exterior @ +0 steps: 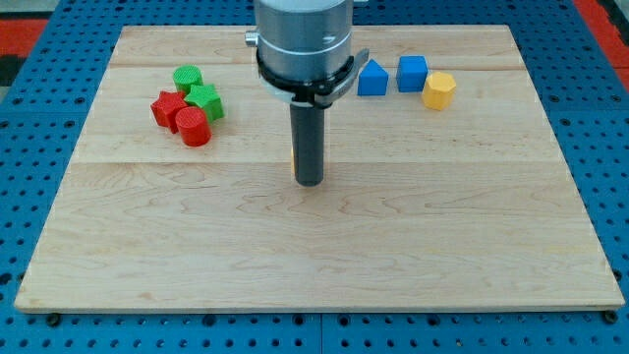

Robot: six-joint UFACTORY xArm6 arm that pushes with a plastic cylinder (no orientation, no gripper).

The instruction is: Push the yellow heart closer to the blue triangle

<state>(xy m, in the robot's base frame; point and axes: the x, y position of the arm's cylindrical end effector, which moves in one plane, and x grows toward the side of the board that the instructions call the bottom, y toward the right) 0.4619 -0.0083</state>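
1. Far to the view's left of my tip (310, 183), toward the view's top: four clustered blocks, namely a red star (166, 106), a red cylinder (194, 128), a green cylinder (188, 77) and a second green block (205, 100). None belongs to the task.
2. Centre: the rod carries no jaws, so it neither opens nor clasps. The yellow heart (293, 157) shows only as a sliver at the rod's left edge, just above the tip. Whether they touch cannot be told.
3. To the view's right of the tip and toward the view's top: the blue triangle (371, 79), then a blue cube (412, 73), then a yellow block (439, 89).
4. Progress, as judged: the heart lies well apart from the triangle, so the push up and rightward remains.
5. Count: two red, two green, two blue and two yellow blocks, with one rod.
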